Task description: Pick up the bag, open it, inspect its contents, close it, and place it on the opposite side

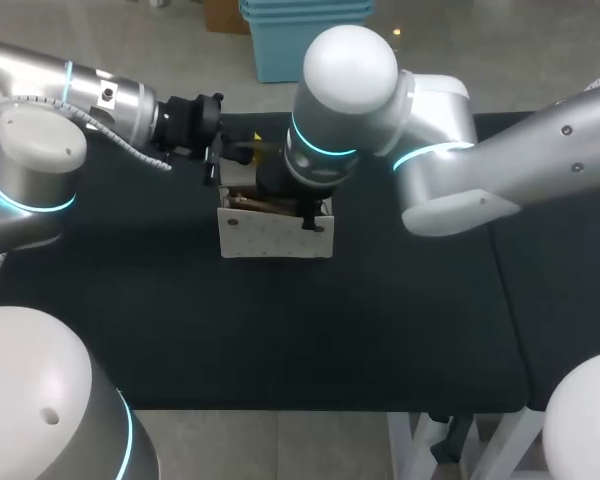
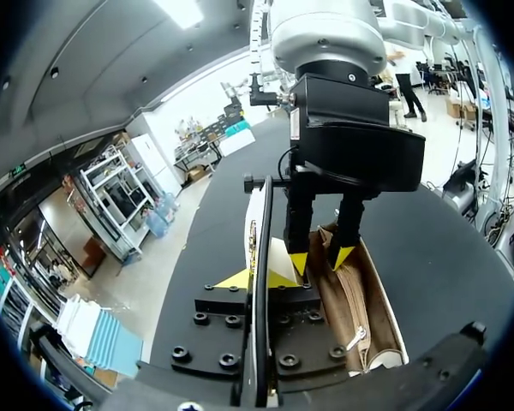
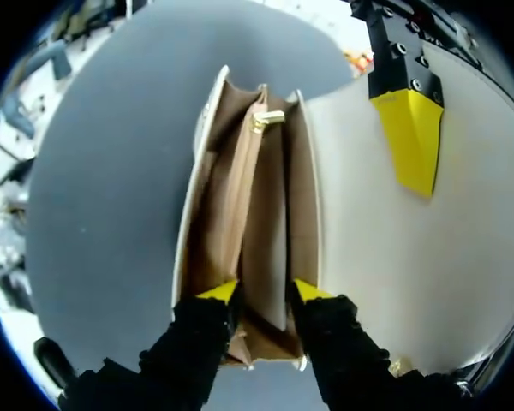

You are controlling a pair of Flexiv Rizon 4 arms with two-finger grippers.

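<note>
**Hidden or unclear.** In the head view the right arm (image 1: 500,160) has its large joint directly above the bag (image 1: 275,235), covering the bag's mouth and the arm's own gripper. The left arm (image 1: 90,95) is cut off at the view's edge. Only the black body of its gripper and a spot of yellow show, beside the bag's rear corner. No contents can be made out in the bag's compartments. Only tan lining (image 3: 240,197) is visible.

**Worktop** (image 1: 400,320): black. The bag stands upright near its middle, with its white speckled front facing the camera.

**Bag flap** (image 3: 385,257): white, raised and folded back from the mouth. In the left wrist view it appears edge-on.

**Right gripper** (image 3: 265,293): it points down into the open mouth with its yellow tips apart. One tip is by the front wall and the other by the flap side, and the inner partition lies between them. No clamping contact is visible.

**Left gripper** (image 2: 255,281): it is closed on the flap, which passes between its two yellow tips. The right wrist view shows one finger (image 3: 409,137) lying flat against the flap's white face.

**Small fitting** (image 3: 268,120): gold-coloured, at the far end of the partition.
</note>
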